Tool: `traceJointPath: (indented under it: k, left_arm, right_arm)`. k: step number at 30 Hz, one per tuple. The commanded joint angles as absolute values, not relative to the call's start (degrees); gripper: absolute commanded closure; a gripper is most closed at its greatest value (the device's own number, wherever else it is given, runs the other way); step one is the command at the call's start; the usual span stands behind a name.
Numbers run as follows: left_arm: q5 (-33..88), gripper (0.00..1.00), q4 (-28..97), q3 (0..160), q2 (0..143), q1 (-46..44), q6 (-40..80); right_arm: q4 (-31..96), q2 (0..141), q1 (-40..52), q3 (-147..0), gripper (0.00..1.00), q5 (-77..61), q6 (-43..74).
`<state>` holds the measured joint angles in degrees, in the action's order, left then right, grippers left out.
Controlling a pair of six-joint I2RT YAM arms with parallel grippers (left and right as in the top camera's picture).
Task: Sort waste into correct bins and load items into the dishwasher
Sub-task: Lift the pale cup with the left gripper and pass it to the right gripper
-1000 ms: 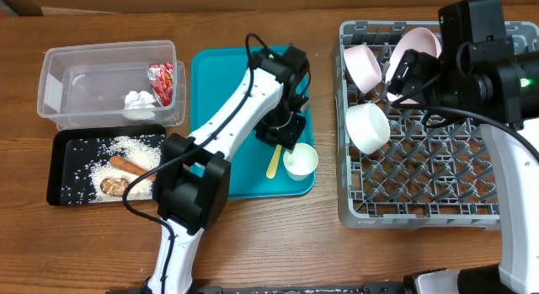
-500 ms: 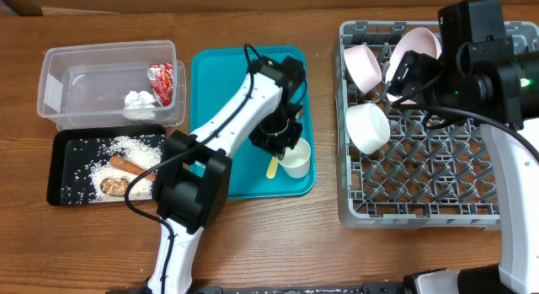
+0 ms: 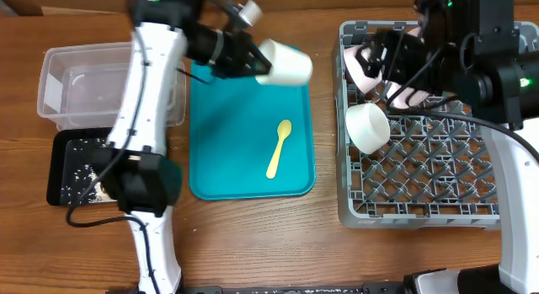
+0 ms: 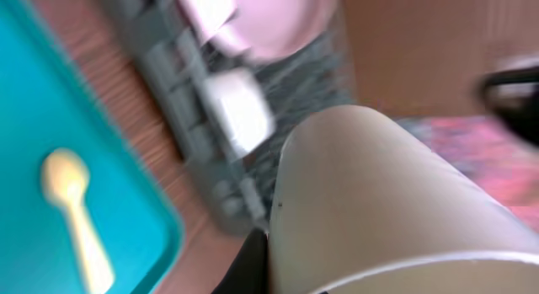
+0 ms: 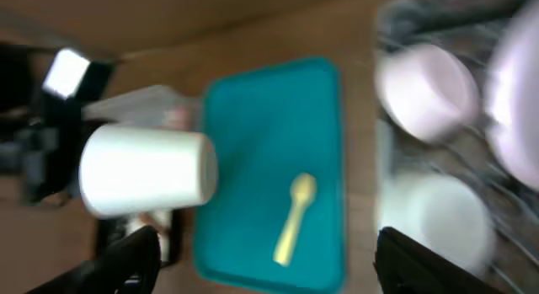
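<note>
Our left gripper [image 3: 255,61] is clamped on the small white cup [image 3: 285,66]. It pinches the wall at what looks like the rim end, and one dark finger [image 4: 246,264] shows beneath the cup in the left wrist view. The cup hangs in the air on its side, its long axis running roughly left to right, with the closed end pointing toward the large square grey plastic dish rack [image 3: 421,184]. It sits just left of the rack's left edge, level with the far rows and not touching it. We judge the coming move turns on this: the rack lies to the cup's right, along the cup's own axis, so the cup has to travel that way and tip mouth-down over free pegs. Our right gripper [image 3: 383,62] hovers over the rack's far left corner, its fingers [image 5: 126,264] spread wide with nothing between them. It is the arm nearer the rack and faces the cup, so a handover looks possible. The cup appears plain, smooth and slightly tapered; the blur hides any residue. A white bowl [image 3: 367,127] lies on its side in the rack's left part, and the near rows look free. Left of the rack, the yellow plastic spoon [image 3: 279,148] lies on the teal serving tray [image 3: 227,134], not yet loaded.
</note>
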<state>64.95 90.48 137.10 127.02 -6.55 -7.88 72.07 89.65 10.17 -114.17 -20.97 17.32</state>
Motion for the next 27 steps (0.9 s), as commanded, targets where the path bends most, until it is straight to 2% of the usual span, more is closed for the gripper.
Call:
traceJointPath:
  k: [1,6,12,21,24,27]
  left_arm:
    - [88.5,0.96,90.3,138.3,126.5,-2.9,-15.6]
    - [90.6,0.96,90.6,138.5,126.4,-0.7,-14.2]
    - [90.6,0.96,90.8,138.6,126.4,-3.4,-14.2]
    - [90.6,0.96,90.6,138.6,126.4,-10.3,-14.2]
    - [90.6,0.96,89.9,138.6,126.4,-12.2,-14.2]
    - [90.6,0.96,89.7,138.6,126.4,-12.8,-14.2]
  right_arm:
    - [66.2,89.6,10.4,-112.2,0.15,-37.8,8.6]
    - [48.5,89.7,10.4,-105.1,0.12,-53.1,7.2]
    - [32.3,90.6,10.4,-96.8,0.11,-64.8,7.5]
    - [30.0,92.0,11.7,-95.6,0.11,-66.2,7.4]
    - [30.0,92.6,13.2,-95.6,0.15,-66.1,7.2]
    - [30.0,93.2,14.2,-95.6,0.23,-66.1,7.2]
